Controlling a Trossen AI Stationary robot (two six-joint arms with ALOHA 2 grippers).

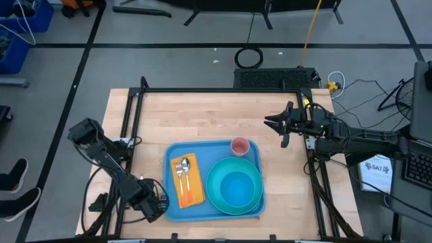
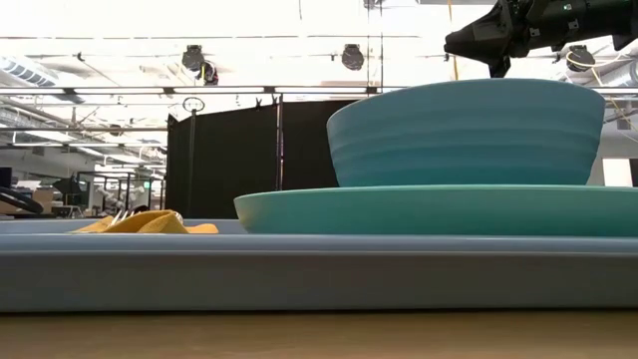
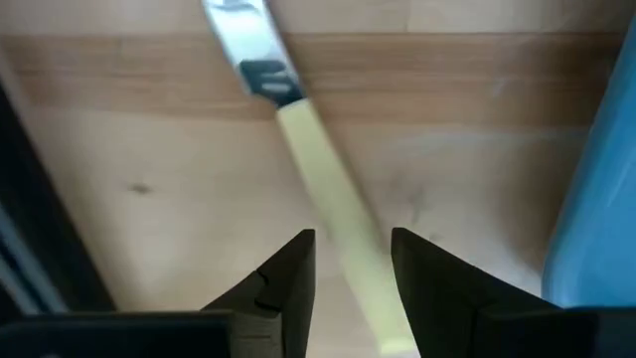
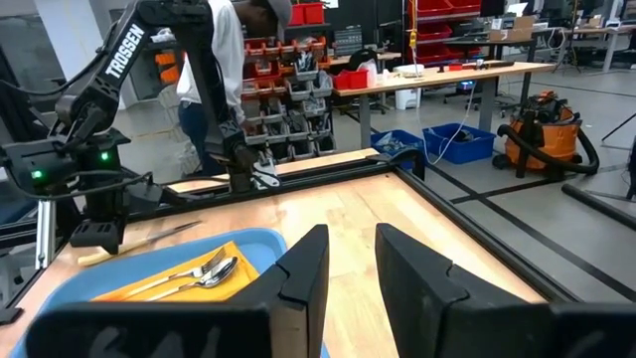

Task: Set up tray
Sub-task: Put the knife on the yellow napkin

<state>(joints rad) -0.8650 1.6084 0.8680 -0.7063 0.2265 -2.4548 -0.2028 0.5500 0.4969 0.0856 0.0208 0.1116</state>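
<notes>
Light-blue tray (image 1: 214, 177) sits on the wooden surface (image 1: 202, 115), near the front edge, roughly centred. On the tray: teal plate (image 1: 212, 191) with a blue bowl (image 1: 235, 187) on top at its right half, a yellow napkin (image 1: 187, 179) at the left half with a fork (image 1: 179, 177) and spoon (image 1: 185, 174) lying on it, and a small pink cup (image 1: 239, 146) at the back right corner of the tray.

Left claw (image 1: 154, 204) is low at the front left, just beside the tray's left rim. In the left wrist view its fingers (image 3: 288, 273) stand apart, with a knife (image 3: 318, 189) with pale yellow handle lying on the wood between them; handle runs through the gap, the fingers look clear of it, though contact at the tips can't be told. Tray edge (image 3: 596, 199) shows just beside it. In the right wrist view the same knife (image 4: 149, 239) lies on the wood next to the tray, under the left arm.

Right claw (image 1: 275, 123) hovers above the surface at the back right, well apart from the tray, fingers (image 4: 303, 268) slightly apart, nothing between them. A person (image 4: 224, 60) stands in the room beyond the surface
</notes>
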